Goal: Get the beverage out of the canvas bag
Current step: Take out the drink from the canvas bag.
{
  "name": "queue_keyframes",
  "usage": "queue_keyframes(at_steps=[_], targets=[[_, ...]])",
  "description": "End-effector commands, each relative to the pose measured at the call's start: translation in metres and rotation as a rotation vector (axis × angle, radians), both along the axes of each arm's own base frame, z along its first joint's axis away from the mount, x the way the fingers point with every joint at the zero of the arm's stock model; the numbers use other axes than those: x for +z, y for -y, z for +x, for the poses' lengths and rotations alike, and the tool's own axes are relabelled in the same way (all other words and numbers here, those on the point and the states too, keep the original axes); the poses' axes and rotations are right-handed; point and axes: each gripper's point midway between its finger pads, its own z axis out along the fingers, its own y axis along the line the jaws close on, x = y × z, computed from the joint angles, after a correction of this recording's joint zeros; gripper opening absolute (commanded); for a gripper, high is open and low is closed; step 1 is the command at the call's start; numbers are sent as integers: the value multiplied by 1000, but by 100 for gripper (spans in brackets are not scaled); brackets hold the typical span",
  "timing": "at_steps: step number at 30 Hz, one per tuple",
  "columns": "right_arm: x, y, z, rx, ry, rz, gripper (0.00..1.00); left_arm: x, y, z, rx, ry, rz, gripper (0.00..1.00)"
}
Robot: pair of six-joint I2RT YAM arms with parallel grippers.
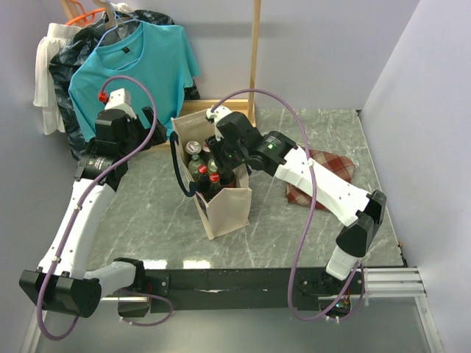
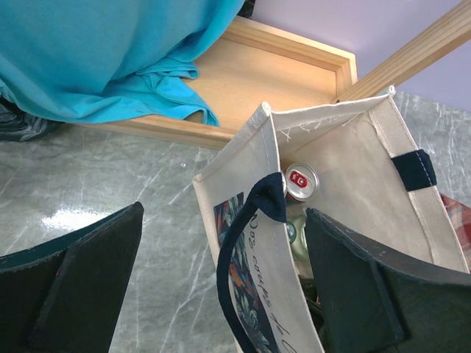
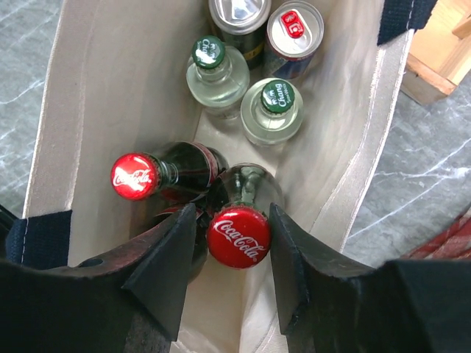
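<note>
The cream canvas bag with navy handles stands open mid-table; it also shows in the left wrist view and the right wrist view. Inside stand three Coca-Cola bottles, two clear green-capped bottles and two cans. My right gripper reaches down into the bag, half open and closing, its fingers straddling the nearest Coca-Cola cap; one finger touches it, the other leaves a small gap. My left gripper is wide open just left of the bag, facing its left wall and navy handle.
A red plaid cloth lies right of the bag. A wooden clothes-rack base and a hanging teal shirt stand behind. Walls close the back and right; the table's front edge is near the arm bases.
</note>
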Motion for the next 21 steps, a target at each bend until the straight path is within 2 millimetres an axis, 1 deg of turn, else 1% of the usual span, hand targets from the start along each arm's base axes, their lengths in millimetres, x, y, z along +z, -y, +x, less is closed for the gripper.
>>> queue_keyframes(at_steps=[1, 4, 11, 14, 18, 20, 21], targets=[[19, 0, 9, -21, 50, 39, 51, 14, -4, 1, 17, 40, 9, 96], [20, 2, 9, -29, 54, 40, 52, 18, -8, -1, 35, 49, 20, 96], [13, 5, 11, -43, 42, 23, 50, 19, -9, -1, 45, 52, 16, 96], [11, 5, 10, -42, 40, 26, 45, 23, -13, -3, 69, 70, 13, 96], [11, 5, 10, -44, 40, 25, 36, 31, -16, -7, 80, 105, 4, 96], [9, 5, 11, -45, 34, 23, 26, 31, -17, -8, 87, 110, 5, 96], [9, 5, 11, -46, 36, 21, 17, 31, -17, -9, 88, 112, 2, 96]])
